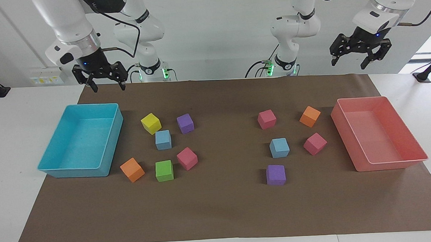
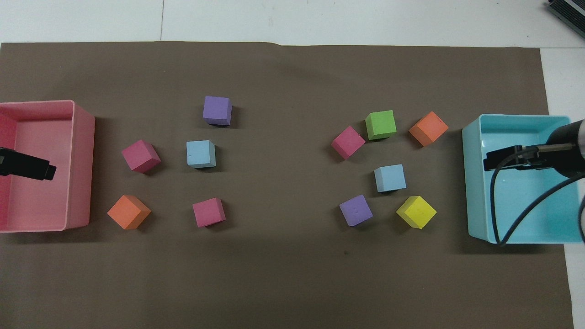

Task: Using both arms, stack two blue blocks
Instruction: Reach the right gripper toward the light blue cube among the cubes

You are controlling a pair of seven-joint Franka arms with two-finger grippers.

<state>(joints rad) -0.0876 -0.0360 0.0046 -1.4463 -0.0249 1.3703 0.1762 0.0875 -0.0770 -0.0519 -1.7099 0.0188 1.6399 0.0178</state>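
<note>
Two light sky-blue cubes, both flat on the brown paper, unstacked and well apart. One blue block [image 1: 163, 139] [image 2: 390, 177] sits toward the right arm's end, just beside the yellow cube [image 1: 151, 123] and the purple cube [image 1: 185, 123], nearly square to the table edge. The other blue block [image 1: 279, 147] [image 2: 200, 154] sits toward the left arm's end, turned slightly, among the pink cubes [image 1: 266, 119], free on all sides.
</note>
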